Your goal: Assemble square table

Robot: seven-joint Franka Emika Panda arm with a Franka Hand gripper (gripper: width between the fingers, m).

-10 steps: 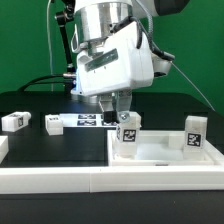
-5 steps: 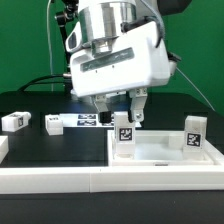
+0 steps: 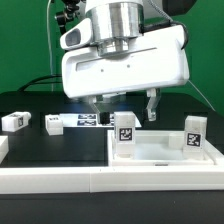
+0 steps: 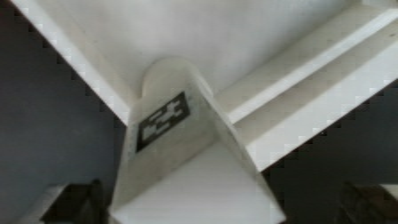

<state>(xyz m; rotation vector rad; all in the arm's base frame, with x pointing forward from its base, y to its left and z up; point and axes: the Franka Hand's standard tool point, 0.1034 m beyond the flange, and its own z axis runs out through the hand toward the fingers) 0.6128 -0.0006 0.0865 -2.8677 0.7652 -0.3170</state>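
Gripper [image 3: 126, 112]: hangs wide open, empty, over upright leg [image 3: 126, 135] (tag facing camera) on tabletop [image 3: 160, 152], centre frame.

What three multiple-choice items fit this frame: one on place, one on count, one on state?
1. Where are the two loose legs?
A. on the black table, at the exterior view's left of the square tabletop
B. inside the tabletop
C. in the gripper

2. How many legs stand upright on the tabletop?
A. one
B. two
C. four

3. What state is the gripper in?
A. shut on a leg
B. open, holding nothing
C. shut on the tabletop rim

Key:
1 A: both lie on the dark surface, off the tabletop.
2 B: tagged legs stand at two of its corners.
3 B: the fingers stand wide apart, with gaps to the leg between them.
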